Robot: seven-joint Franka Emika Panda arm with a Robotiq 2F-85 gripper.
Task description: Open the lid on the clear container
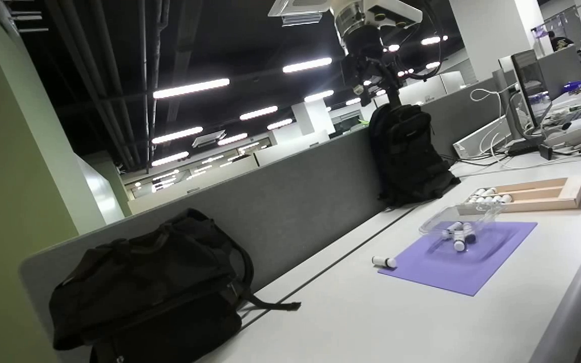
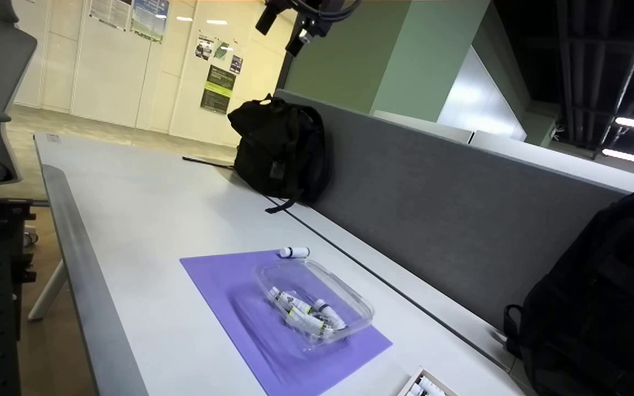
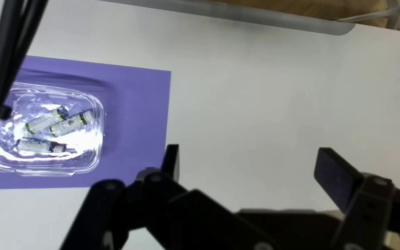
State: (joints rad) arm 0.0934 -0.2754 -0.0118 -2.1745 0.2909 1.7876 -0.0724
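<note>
The clear container [image 2: 356, 300] stands on a purple mat [image 2: 215, 275] with several small white bottles inside. It also shows in an exterior view [image 1: 425, 226] and at the left of the wrist view [image 3: 100, 139], its left part crossed by a dark cable. Its lid is clear too; I cannot tell whether it is closed or lifted. My gripper [image 3: 247, 158] is open and empty, high above the white table and beside the mat in the wrist view. It also hangs high in both exterior views [image 1: 376, 93] [image 2: 278, 37], well apart from the container.
One white bottle [image 1: 384, 261] lies at the mat's edge. A wooden tray [image 1: 573, 194] with white bottles stands near the mat. Two black backpacks [image 1: 154, 282] [image 1: 411, 156] lean on the grey divider [image 1: 310, 186]. A monitor [image 1: 530, 85] and cables stand farther along the table.
</note>
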